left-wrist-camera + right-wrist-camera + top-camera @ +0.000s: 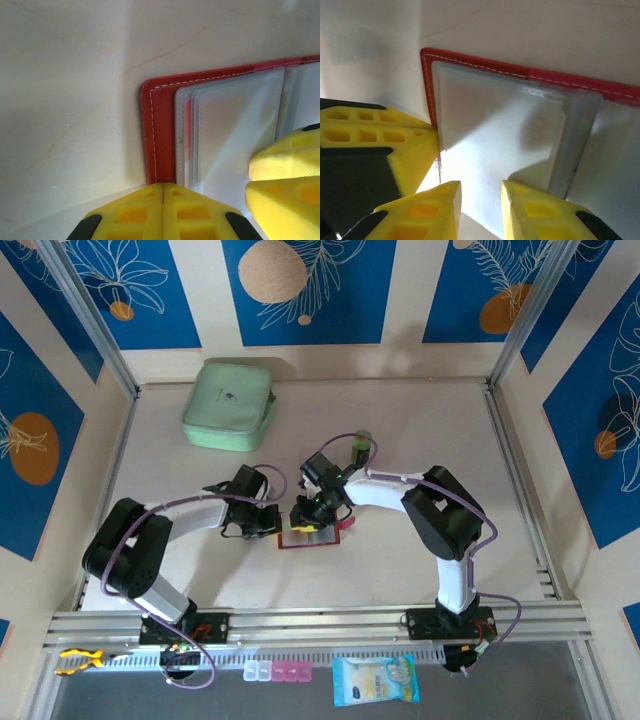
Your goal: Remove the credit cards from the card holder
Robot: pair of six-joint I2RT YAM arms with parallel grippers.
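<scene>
In front of the case (229, 405) lies the open holder (305, 537); left gripper (162, 200) clenched on its left edge, right gripper (481, 205) slightly parted over sleeves (485, 150). Nipping plastic, not a card (530, 130), could drag it off.

My left fingers (271, 523) sit at the left edge of the open red card holder (296, 541) on the pale desk (420, 420). My right fingers (309, 519) are over its middle. A mint-green zip case (228, 405) lies well apart, near the back wall.
</scene>
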